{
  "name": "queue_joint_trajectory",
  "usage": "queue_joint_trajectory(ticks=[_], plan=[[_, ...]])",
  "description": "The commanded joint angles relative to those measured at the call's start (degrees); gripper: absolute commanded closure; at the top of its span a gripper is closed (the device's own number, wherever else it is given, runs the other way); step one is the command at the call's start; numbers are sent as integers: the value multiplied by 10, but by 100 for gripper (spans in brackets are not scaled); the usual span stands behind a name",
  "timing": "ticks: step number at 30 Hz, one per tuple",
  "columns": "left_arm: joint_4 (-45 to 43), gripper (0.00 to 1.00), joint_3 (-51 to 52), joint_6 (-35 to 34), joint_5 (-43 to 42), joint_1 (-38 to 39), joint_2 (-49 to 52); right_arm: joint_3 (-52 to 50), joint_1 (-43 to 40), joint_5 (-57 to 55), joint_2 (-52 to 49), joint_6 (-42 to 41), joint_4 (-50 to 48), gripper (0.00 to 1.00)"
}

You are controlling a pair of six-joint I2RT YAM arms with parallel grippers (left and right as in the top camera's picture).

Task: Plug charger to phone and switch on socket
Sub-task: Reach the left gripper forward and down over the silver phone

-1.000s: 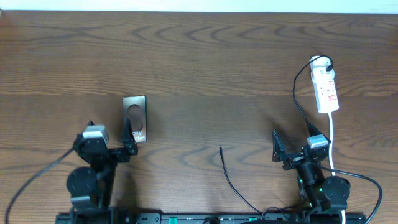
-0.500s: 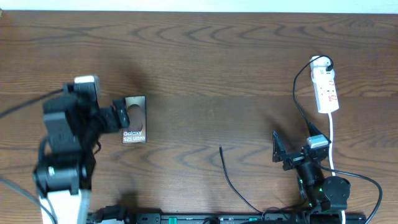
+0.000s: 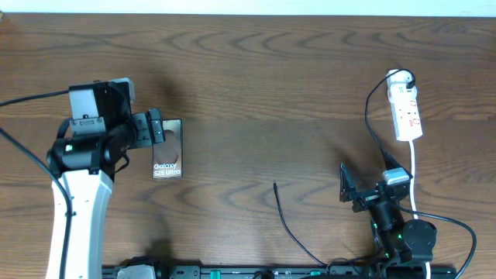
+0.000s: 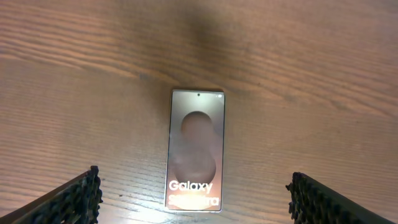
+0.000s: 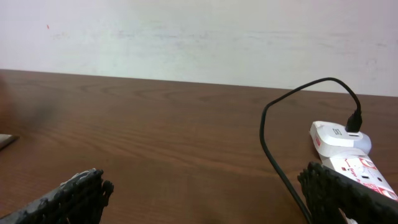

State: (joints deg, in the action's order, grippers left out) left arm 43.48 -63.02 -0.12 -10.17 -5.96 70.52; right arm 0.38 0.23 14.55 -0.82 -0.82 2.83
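The left gripper (image 3: 157, 128) hangs over the wooden table (image 3: 256, 70) at about 9 o'clock in the overhead view, its jaws spread wide. It sits at the 11 o'clock corner of the phone (image 3: 167, 151). The left wrist camera looks down on the phone (image 4: 196, 149) lying flat, with one finger (image 4: 78, 196) showing on each side of it and neither touching it. The white "Galaxy" lettering sits at the phone's 6 o'clock end in the overhead view.

The right gripper (image 3: 347, 186) is held well above the table at about 4 o'clock, jaws also parted and holding nothing.

The socket (image 3: 407, 108), a white power strip with red marks, lies at about 2 o'clock, and its white cord (image 3: 413, 167) runs toward 6 o'clock. One black lead is plugged in at its rounded 12 o'clock end.

The charger (image 3: 284, 219) curves up from the table's 6 o'clock edge. Its free plug tip lies loose on the wood at about 5 o'clock, well apart from the phone and between the two arms.
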Motion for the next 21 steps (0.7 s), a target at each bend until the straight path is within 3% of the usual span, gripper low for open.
queue_joint_trajectory(ticks=[1, 12, 21], plan=[[2, 7, -11, 4, 1, -3, 24, -1, -4, -3, 4, 7, 4, 1], [11, 7, -14, 3, 8, -1, 100, -1, -4, -3, 4, 7, 4, 1], [98, 7, -131, 17, 34, 10, 228, -1, -4, -3, 4, 7, 4, 1]])
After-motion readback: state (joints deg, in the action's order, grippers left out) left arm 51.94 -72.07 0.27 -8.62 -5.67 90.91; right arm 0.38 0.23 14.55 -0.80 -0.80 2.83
